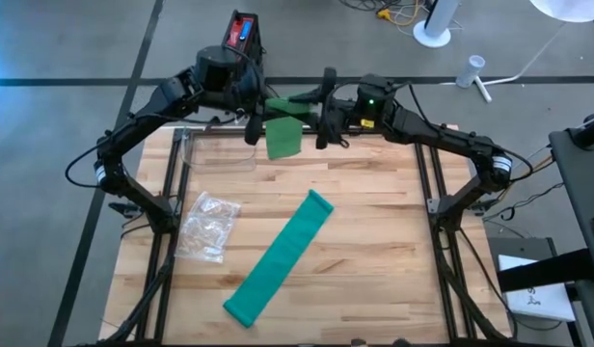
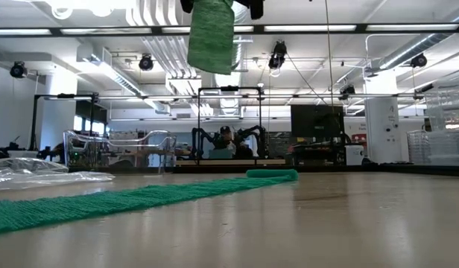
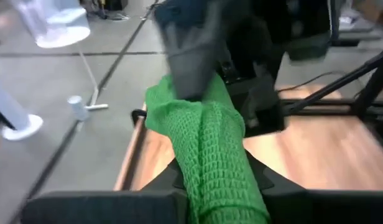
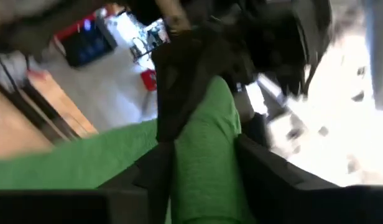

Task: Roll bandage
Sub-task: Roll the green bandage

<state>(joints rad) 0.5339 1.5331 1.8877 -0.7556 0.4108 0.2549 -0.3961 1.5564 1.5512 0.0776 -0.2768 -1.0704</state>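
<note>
High view first: on my left sits a clear plastic bag point(image 1: 209, 226) on the wooden table point(image 1: 374, 241), and beside it a long green bandage point(image 1: 280, 257) lies flat, unrolled. At the far edge, my left gripper point(image 1: 256, 123) is clamped on a second green bandage piece point(image 1: 283, 136) hanging in the air. My right gripper point(image 1: 325, 118) meets it there; I cannot tell its jaw state.

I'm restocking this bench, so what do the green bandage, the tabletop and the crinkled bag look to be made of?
Green bandage: a soft, matte knitted fabric, probably elastic; the left wrist view shows an open mesh weave.
Tabletop: pale wooden planks with visible grain and seams, smooth with a slight sheen.
Bag: thin clear plastic, glossy and wrinkled.
</note>
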